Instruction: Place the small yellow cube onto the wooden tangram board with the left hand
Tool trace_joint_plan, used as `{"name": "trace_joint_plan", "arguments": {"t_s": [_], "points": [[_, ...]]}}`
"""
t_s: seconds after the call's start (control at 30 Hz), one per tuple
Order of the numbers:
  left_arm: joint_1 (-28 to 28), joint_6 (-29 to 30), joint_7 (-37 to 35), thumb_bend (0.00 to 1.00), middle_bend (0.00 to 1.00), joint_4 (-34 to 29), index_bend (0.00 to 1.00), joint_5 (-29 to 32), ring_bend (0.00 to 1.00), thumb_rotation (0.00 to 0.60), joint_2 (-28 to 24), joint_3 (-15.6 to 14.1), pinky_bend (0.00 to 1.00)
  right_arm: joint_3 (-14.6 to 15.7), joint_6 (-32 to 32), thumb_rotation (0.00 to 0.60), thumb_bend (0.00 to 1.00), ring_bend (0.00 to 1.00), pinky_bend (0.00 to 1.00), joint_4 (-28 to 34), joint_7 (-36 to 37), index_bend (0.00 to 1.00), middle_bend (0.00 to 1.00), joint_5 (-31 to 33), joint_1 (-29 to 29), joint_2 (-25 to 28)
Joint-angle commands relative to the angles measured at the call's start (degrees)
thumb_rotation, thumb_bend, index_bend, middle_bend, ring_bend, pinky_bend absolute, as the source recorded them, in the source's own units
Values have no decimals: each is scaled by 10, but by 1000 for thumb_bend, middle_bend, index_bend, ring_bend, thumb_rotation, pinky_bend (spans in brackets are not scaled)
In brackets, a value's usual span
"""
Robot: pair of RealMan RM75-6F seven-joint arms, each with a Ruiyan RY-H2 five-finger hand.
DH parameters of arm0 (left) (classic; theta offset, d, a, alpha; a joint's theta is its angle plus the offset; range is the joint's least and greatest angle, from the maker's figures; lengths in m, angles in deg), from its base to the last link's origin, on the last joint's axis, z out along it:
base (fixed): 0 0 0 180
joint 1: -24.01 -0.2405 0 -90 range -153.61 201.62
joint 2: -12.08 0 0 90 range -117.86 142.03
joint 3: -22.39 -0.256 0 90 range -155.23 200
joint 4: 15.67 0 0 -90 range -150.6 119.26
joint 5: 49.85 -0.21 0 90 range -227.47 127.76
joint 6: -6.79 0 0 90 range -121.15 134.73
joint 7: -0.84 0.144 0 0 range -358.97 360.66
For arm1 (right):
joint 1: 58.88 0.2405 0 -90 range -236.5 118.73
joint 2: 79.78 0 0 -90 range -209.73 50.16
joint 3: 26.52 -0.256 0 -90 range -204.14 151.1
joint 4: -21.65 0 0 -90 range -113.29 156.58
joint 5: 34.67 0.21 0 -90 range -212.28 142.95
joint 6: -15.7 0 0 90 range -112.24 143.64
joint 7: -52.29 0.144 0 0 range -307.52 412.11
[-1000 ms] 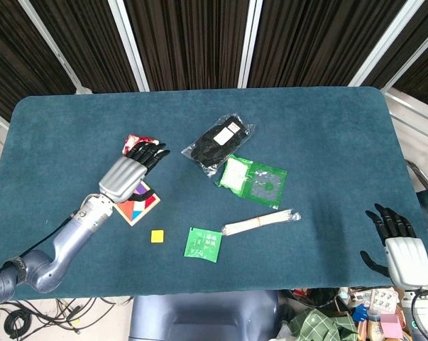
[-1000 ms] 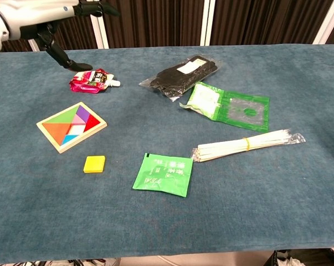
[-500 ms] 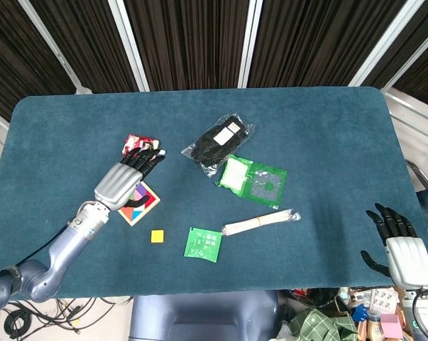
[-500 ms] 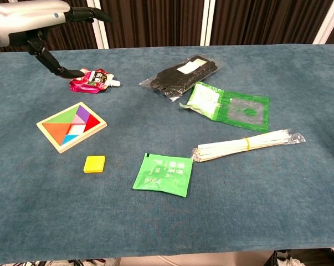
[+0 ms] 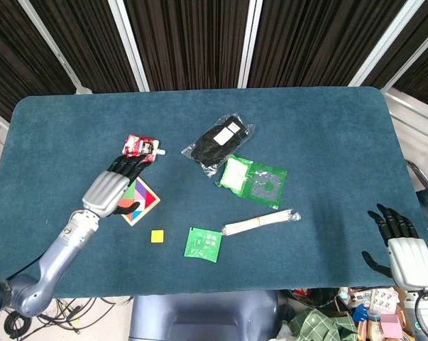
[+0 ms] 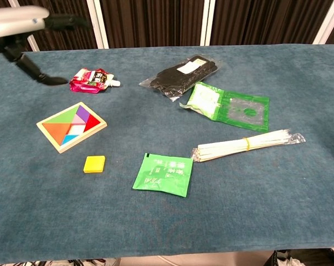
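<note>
Small yellow cube (image 5: pixel 157 236) on the table beside tangram board (image 6: pixel 71 126), left hand (image 5: pixel 114 186) above board, fingers spread, holding nothing

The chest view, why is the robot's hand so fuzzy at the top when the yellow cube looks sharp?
In the chest view the left hand is moving at the frame's edge, so it looks soft and cut off, while the cube is crisp. In the head view the same hand is sharp, and lighting is even.
</note>
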Motion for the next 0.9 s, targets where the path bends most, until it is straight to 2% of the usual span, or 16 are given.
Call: {"name": "trace_joint_plan", "arguments": {"t_s": [0.03, 0.23, 0.37, 0.63, 0.77, 0.9], "points": [[-37, 44, 81, 279, 0, -85, 169, 94, 0, 600, -13, -24, 0, 0, -2, 600, 170, 72, 129, 1, 2, 147, 46, 2, 0, 1], [-43, 35, 139, 279, 0, -174, 207, 163, 0, 600, -45, -64, 0, 1, -1, 600, 170, 72, 129, 2, 1, 147, 46, 1, -1, 2], [-37, 48, 178, 279, 0, -194, 227, 196, 0, 600, -34, -76, 0, 2, -2, 600, 169, 72, 129, 3, 0, 147, 46, -1, 0, 1], [-10, 52, 213, 271, 0, -172, 229, 287, 0, 600, 15, -67, 0, 2, -2, 600, 167, 72, 129, 3, 1, 147, 46, 0, -1, 2], [12, 28, 214, 247, 0, -142, 233, 326, 0, 600, 40, -55, 0, 1, -3, 600, 168, 72, 129, 3, 2, 147, 46, 2, -1, 3], [35, 7, 229, 240, 0, -113, 261, 352, 0, 600, 60, -56, 0, 0, -2, 600, 167, 73, 129, 3, 2, 147, 46, 3, -1, 3]]}}
